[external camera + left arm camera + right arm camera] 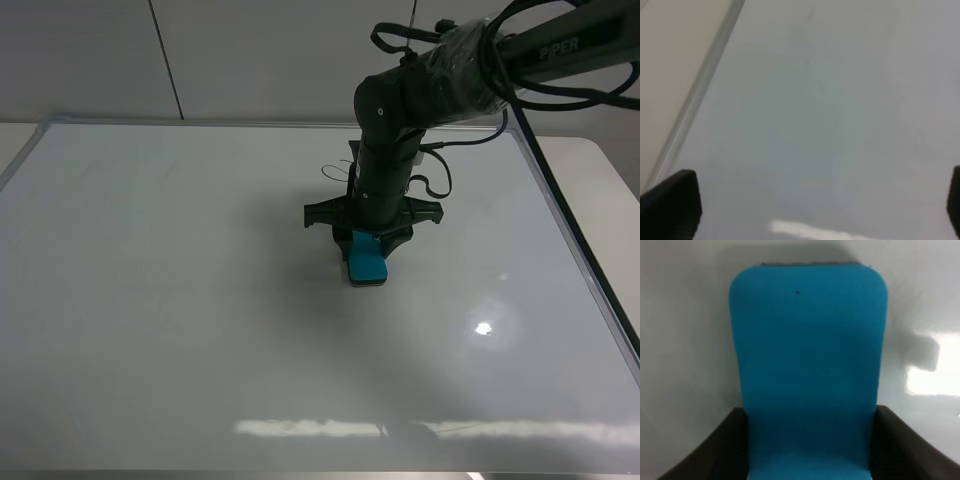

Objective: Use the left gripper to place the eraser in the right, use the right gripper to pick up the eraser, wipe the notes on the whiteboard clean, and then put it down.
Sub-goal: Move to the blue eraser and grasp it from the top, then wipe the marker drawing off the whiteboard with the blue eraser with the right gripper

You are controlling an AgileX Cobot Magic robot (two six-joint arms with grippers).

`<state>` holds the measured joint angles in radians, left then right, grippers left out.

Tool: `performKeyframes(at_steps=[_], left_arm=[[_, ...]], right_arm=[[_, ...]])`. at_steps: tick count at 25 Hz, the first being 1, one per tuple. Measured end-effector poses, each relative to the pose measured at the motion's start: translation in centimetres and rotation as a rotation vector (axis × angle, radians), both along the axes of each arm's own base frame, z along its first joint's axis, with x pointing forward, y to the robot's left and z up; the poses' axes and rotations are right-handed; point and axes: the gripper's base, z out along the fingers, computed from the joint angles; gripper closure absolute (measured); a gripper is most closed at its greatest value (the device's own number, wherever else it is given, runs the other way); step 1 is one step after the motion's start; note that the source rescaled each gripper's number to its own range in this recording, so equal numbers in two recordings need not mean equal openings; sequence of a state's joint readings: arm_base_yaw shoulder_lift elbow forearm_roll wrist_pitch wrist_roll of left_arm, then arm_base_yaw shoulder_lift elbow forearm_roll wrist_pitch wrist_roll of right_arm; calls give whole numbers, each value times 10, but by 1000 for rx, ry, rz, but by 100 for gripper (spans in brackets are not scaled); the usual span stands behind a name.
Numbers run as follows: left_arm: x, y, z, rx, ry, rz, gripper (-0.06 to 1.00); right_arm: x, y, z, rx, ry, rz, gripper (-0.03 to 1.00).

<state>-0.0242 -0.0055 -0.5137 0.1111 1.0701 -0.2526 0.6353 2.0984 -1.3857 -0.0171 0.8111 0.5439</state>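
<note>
The whiteboard (150, 300) fills the table, with its silver frame (700, 85) showing in the left wrist view. My right gripper (368, 245) is at the board's middle, shut on the teal eraser (367, 262), which appears to rest flat on the board. In the right wrist view the eraser (807, 355) sits between the two black fingers (715, 455). A thin loop of the notes (338, 168) shows just behind the right arm, partly hidden by it. My left gripper (812, 210) is open and empty over the board near its edge; it is out of the exterior view.
The right arm (430, 85) reaches in from the upper right, with a black cable (570, 220) trailing along the board's right edge. Beige table (610, 180) shows beyond the frame. Light glare (484, 327) lies on the board's right half.
</note>
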Motion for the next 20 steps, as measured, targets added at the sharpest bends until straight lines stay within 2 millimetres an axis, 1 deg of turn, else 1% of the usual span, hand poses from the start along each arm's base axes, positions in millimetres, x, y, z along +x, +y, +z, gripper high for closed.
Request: performKeyframes(at_steps=[11, 13, 15, 20], left_arm=[[0, 0, 0, 1, 0, 0, -6], [0, 0, 0, 1, 0, 0, -6], [0, 0, 0, 1, 0, 0, -6], [0, 0, 0, 1, 0, 0, -6]], right_arm=[[1, 1, 2, 6, -6, 8, 94], [6, 4, 8, 14, -27, 15, 94], [14, 7, 18, 19, -61, 26, 94], [38, 1, 43, 34, -133, 22, 94]])
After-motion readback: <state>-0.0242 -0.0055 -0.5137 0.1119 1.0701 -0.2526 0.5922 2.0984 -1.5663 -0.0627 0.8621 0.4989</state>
